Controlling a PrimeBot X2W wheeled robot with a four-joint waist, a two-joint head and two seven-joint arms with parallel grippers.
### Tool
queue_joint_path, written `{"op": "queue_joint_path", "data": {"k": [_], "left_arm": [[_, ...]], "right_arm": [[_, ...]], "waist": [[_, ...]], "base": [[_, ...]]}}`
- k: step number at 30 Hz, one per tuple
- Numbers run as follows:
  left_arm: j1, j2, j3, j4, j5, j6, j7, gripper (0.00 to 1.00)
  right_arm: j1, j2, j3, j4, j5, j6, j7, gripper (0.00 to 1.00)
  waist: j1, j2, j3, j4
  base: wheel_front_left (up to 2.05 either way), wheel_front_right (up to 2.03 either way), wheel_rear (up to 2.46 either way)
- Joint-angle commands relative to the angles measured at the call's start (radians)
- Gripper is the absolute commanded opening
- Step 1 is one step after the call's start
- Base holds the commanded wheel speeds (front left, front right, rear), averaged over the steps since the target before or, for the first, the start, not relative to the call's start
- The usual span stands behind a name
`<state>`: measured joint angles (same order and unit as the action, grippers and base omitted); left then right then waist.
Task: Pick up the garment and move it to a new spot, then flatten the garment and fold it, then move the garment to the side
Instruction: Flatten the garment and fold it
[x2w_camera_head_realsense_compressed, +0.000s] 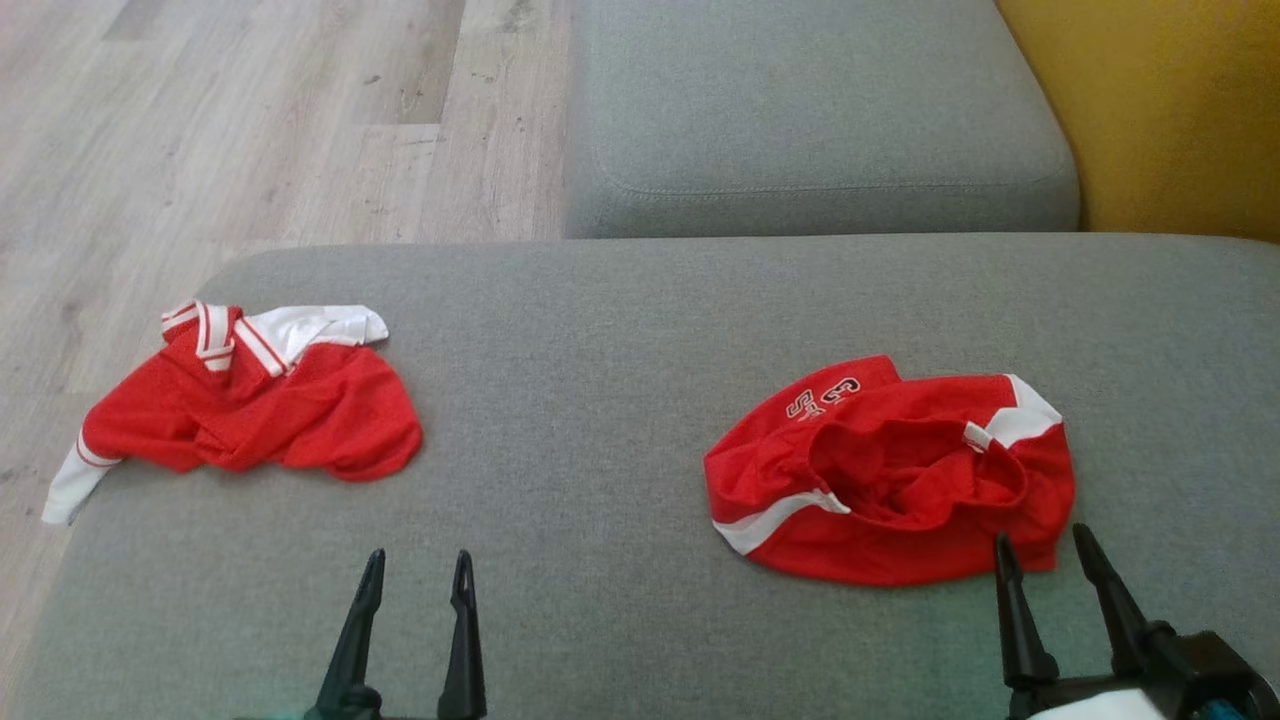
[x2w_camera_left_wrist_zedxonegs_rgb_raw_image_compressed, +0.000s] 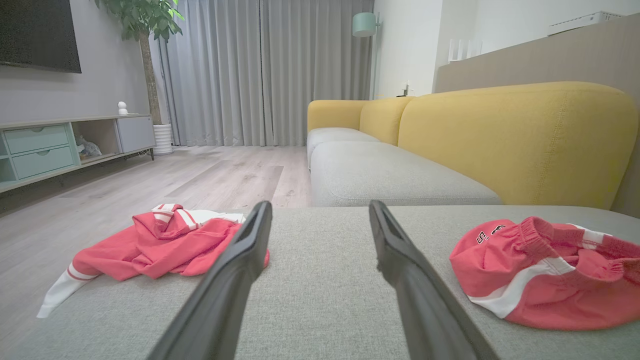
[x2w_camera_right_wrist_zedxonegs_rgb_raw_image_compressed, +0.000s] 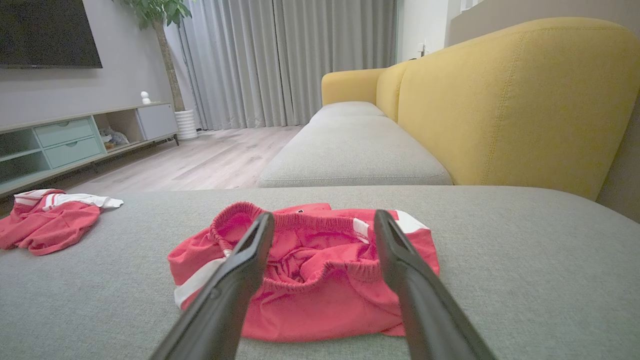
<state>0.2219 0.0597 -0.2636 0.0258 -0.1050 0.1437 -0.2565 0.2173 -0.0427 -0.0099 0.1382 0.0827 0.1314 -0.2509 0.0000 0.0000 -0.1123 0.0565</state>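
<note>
Evidently at the pick-up step, not begun. Holds left and right jaws wide open, empty. Faces the red shorts (x2w_camera_head_realsense_compressed: 890, 470), near right on the grey cushion (x2w_camera_head_realsense_compressed: 600, 400), just past the right jaws. Needs a forward reach, waistband (x2w_camera_right_wrist_zedxonegs_rgb_raw_image_compressed: 325, 286) pinch.

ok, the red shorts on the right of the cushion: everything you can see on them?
The red shorts lie crumpled in a roundish heap on the right part of the grey cushion. Thin sporty fabric by the look. The gathered elastic waistband gapes upward; a white stripe runs along the near left side, a white panel sits at the far right, and partly hidden lettering shows on the far left fold. The open right gripper points at the near edge; contact cannot be told.
</note>
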Motion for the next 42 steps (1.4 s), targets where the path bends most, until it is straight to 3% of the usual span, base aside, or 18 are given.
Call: {"op": "queue_joint_path", "data": {"k": [1, 17, 26, 32, 38, 42], "left_arm": [[-0.037, -0.009, 0.021, -0.029, -0.008, 0.000, -0.005, 1.00], [-0.041, -0.009, 0.012, -0.021, -0.010, 0.004, -0.005, 1.00], [-0.085, -0.009, -0.042, 0.004, -0.039, -0.033, -0.005, 1.00], [-0.238, -0.009, -0.208, 0.068, -0.075, -0.105, -0.005, 1.00], [-0.513, -0.009, -0.406, 0.220, -0.120, -0.161, -0.005, 1.00], [-0.687, -0.009, -0.535, 0.341, -0.268, -0.171, 0.003, 1.00]], "right_arm": [[-0.036, -0.008, 0.018, -0.030, 0.007, -0.001, -0.011, 1.00], [-0.039, -0.008, 0.008, -0.032, 0.005, -0.001, -0.011, 1.00], [-0.051, -0.008, 0.005, -0.035, 0.006, -0.001, -0.011, 1.00], [-0.083, -0.008, 0.025, -0.041, -0.004, -0.001, -0.011, 1.00], [-0.167, -0.008, 0.077, -0.044, -0.006, -0.001, -0.011, 1.00], [-0.210, -0.008, 0.096, -0.042, 0.000, -0.001, -0.011, 1.00]], "waist": [[0.0000, 0.0000, 0.000, -0.001], [0.0000, 0.0000, 0.005, -0.006], [0.0000, 0.0000, 0.056, -0.038], [0.0000, 0.0000, 0.140, -0.112], [0.0000, 0.0000, 0.289, -0.225], [0.0000, 0.0000, 0.358, -0.305]], "base": [[0.00, 0.00, 0.00], [0.00, 0.00, 0.00], [0.00, 0.00, 0.00], [0.00, 0.00, 0.00], [0.00, 0.00, 0.00], [0.00, 0.00, 0.00]]}}
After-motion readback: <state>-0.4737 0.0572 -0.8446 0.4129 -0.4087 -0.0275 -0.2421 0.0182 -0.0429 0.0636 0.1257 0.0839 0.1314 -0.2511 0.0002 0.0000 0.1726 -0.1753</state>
